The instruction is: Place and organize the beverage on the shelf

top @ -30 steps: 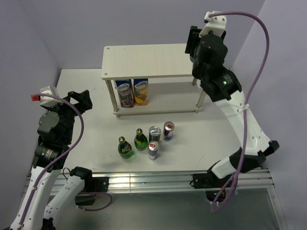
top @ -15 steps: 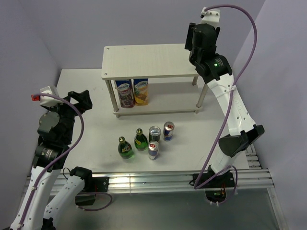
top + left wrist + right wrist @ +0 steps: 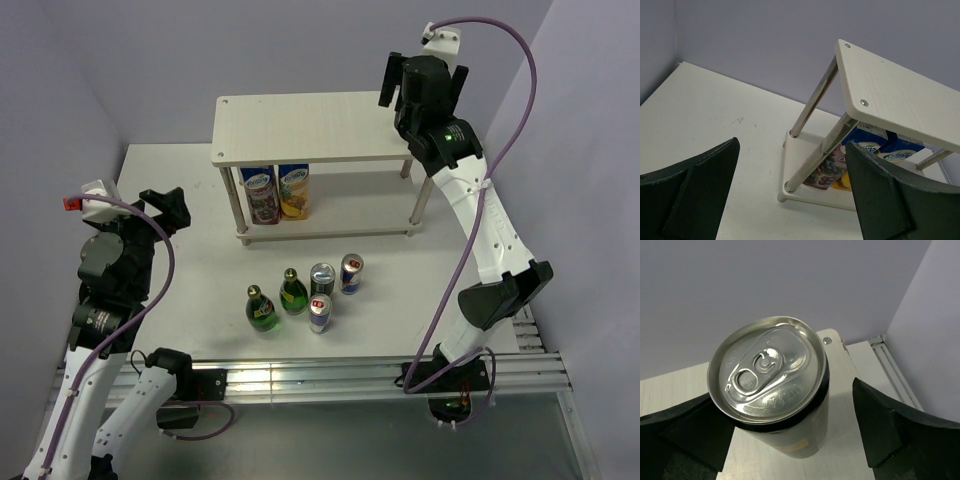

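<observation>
The right gripper [image 3: 787,407] stands over the far right corner of the top board of the shelf [image 3: 300,125]. A tall can [image 3: 772,390] is upright on this board, between its fingers [image 3: 882,425]. The fingers are opened wide and hold nothing. On the right side a clear gap shows between finger and can; on the left side it cannot be told if they touch. The can has a round, shiny silver lid with a pull tab and a black band under the rim. In the top view the gripper hides it.

The left gripper [image 3: 790,170] hangs above the left side of the tabletop [image 3: 170,180], its dark fingers spread wide with nothing between them.

The shelf is made of two pale wood-look boards with small screws in the corners, on thin shiny metal legs [image 3: 810,100]. At the left end of the lower board two printed juice cartons [image 3: 261,193] [image 3: 293,190] stand side by side.

In front of the shelf, on the matte white tabletop, five other drinks stand in a close group: two green glass bottles [image 3: 260,308] [image 3: 293,293], one black can [image 3: 322,277] and two slim blue-and-silver cans [image 3: 351,272] [image 3: 319,313]
</observation>
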